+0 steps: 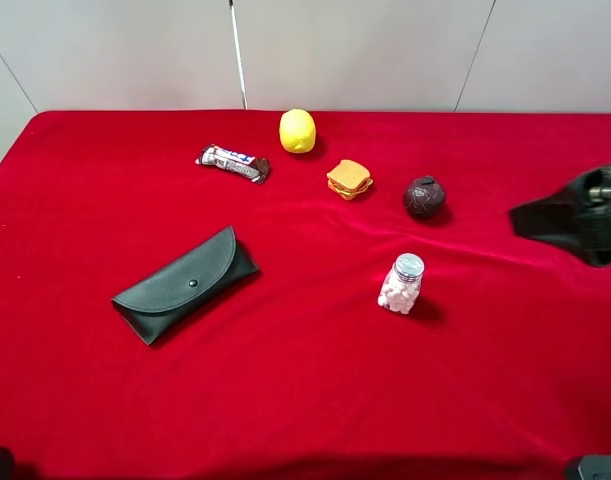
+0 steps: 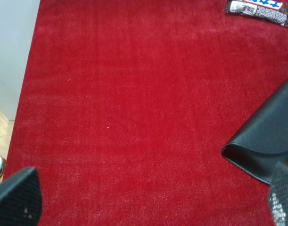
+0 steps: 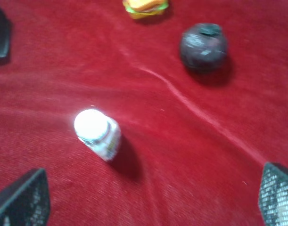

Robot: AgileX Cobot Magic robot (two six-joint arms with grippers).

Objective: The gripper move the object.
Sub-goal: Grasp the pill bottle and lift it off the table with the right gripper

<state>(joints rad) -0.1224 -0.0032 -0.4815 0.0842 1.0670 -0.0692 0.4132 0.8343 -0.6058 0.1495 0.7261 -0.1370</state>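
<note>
Clear pill jar (image 1: pixel 402 284) upright on red-covered counter (image 1: pixel 305 400), near the dark brown ball (image 1: pixel 424 196), not touching it. Off to the counter's right side, right gripper (image 1: pixel 570 217) has jaws spread wide, holding nothing, well apart from the jar. The left gripper (image 2: pixel 153 202) is likewise wide and empty.

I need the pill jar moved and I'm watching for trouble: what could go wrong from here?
The jar stands upright and narrow; the open right gripper coming in off-centre could tip it. The ball sits near it; the fingers could nudge it rolling. The cloth ridge beside the jar might snag a slide.
</note>
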